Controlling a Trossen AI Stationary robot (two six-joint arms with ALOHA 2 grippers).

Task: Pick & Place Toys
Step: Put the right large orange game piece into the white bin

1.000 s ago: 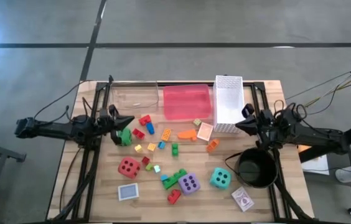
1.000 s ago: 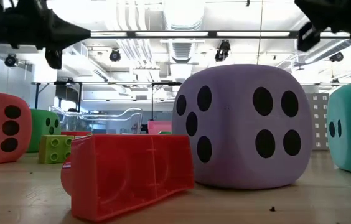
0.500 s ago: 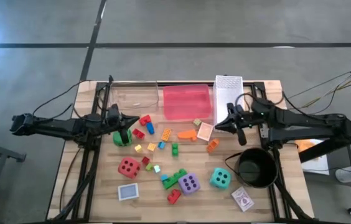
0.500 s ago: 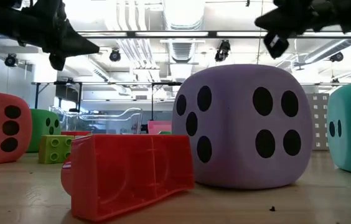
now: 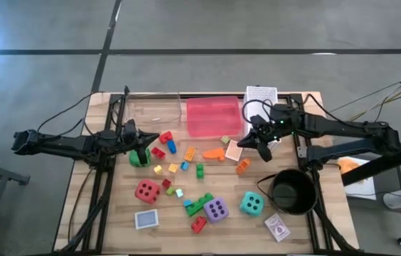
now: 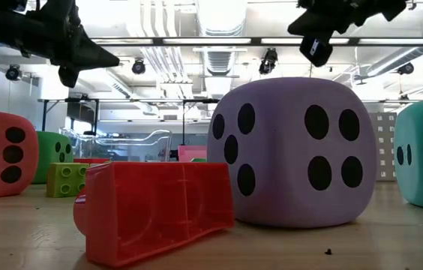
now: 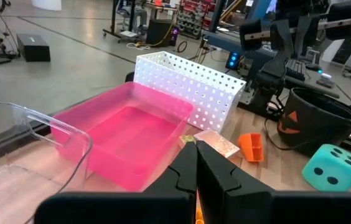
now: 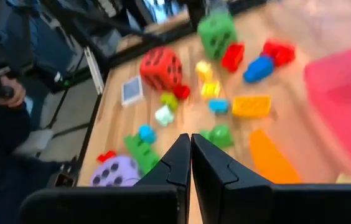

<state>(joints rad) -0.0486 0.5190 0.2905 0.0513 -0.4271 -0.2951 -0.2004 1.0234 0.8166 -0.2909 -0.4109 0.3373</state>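
Our right gripper [image 5: 257, 144], fingers pressed together and empty, hangs right over the pink card pack [image 5: 234, 150], orange brick [image 5: 242, 166] just nearer.

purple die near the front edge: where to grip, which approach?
Judging from the high view, come straight down on the purple die and pinch two opposite flat faces. Close across the axis toward the teal die, where bare table shows; the green brick and red brick crowd its other sides.
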